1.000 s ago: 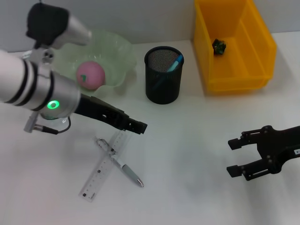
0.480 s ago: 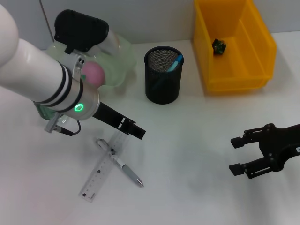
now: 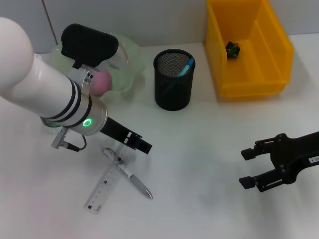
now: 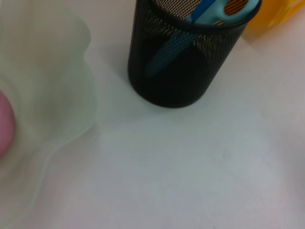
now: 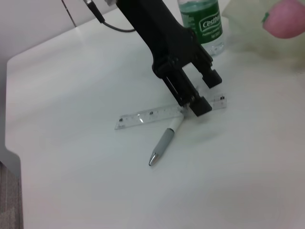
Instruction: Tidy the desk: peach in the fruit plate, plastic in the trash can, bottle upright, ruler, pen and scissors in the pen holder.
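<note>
My left gripper (image 3: 141, 144) hangs open just over the desk (image 3: 199, 144), above the far end of the clear ruler (image 3: 107, 183), where the pen (image 3: 130, 177) crosses it. From the right wrist, the left gripper (image 5: 206, 91) shows its fingers apart over the ruler (image 5: 147, 115) and pen (image 5: 164, 143). The bottle (image 5: 202, 23) stands upright behind them. The peach (image 3: 102, 79) lies in the fruit plate (image 3: 130, 62), partly hidden by my left arm. The scissors (image 3: 187, 65) stick out of the pen holder (image 3: 173, 84). My right gripper (image 3: 248, 168) is open and empty at the right.
The yellow trash can (image 3: 249, 74) stands at the back right with a small dark crumpled piece (image 3: 232, 49) inside. In the left wrist view, the pen holder (image 4: 176, 67) sits between the fruit plate (image 4: 66, 95) and a corner of the trash can (image 4: 283, 14).
My left arm has swung in and down, and its gripper has dropped closer to the ruler and pen. The right gripper has barely shifted.
</note>
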Motion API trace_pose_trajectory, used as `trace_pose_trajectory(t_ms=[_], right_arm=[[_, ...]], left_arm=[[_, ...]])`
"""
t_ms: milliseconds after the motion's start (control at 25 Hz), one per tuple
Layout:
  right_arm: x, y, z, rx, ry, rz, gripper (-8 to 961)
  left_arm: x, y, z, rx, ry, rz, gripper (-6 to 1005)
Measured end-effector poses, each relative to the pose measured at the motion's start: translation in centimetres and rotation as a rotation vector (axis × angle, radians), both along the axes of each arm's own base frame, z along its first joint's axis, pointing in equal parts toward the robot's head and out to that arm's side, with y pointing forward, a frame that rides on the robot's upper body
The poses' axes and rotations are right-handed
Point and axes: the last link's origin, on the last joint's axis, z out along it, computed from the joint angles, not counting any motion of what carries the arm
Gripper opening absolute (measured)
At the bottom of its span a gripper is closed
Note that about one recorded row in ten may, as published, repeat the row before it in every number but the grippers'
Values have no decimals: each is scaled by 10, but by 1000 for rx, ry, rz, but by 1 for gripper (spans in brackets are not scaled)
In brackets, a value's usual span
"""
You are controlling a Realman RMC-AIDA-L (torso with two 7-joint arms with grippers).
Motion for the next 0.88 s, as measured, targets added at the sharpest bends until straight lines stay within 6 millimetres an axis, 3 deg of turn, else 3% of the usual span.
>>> trace_pose_trajectory(t_ms=[880], right_arm=[[-10, 6, -5, -5, 9, 24, 805]], left_arm=[[-8, 3, -7, 6, 16, -16, 806]])
